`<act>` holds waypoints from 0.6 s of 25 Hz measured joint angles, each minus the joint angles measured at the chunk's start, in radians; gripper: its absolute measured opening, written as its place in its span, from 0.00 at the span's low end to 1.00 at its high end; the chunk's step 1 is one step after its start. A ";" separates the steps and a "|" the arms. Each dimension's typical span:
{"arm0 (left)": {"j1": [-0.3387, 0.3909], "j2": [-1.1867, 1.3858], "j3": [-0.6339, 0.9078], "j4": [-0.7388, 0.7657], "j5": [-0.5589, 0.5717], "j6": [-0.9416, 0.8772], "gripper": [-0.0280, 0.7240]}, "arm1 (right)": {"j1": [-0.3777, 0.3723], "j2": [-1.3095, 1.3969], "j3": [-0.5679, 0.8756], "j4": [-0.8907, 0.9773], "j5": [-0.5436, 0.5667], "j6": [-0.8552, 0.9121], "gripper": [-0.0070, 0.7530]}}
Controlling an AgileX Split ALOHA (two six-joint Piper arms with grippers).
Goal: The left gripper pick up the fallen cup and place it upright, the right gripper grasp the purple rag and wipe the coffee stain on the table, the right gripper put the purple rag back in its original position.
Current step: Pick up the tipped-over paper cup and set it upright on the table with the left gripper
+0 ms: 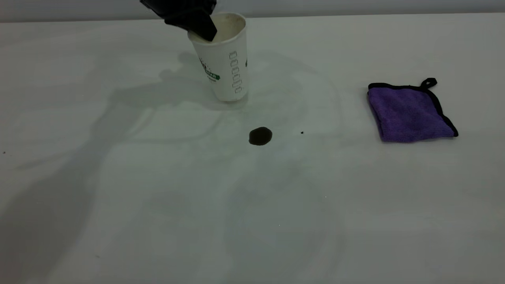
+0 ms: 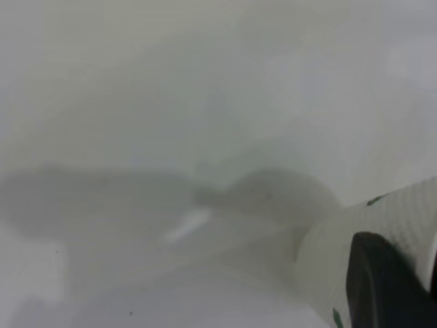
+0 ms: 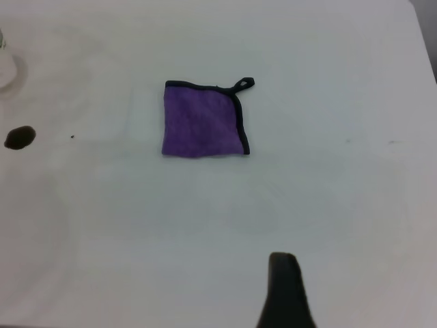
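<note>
The cup (image 1: 227, 67) stands mouth up at the far middle of the table (image 1: 276, 217), leaning slightly, its base on or just above the surface. My left gripper (image 1: 205, 31) is shut on its rim, one black finger (image 2: 382, 280) pressed against the textured outer wall of the cup (image 2: 355, 232). The coffee stain (image 1: 260, 136) lies in front of the cup, apart from it. Off to the right the purple rag (image 1: 410, 112) lies flat, loop at its far corner. In the right wrist view a black part of my right gripper (image 3: 283, 287) hovers well short of the rag (image 3: 201, 123), with the stain (image 3: 19, 137) at the picture's edge.
A tiny black speck (image 1: 302, 133) sits just right of the stain. Bare white tabletop stretches between the stain and the rag and across the whole front. The table's far edge runs right behind the cup.
</note>
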 joint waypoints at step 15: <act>0.000 0.036 0.000 -0.006 -0.026 0.004 0.41 | 0.000 0.000 0.000 0.000 0.000 0.000 0.78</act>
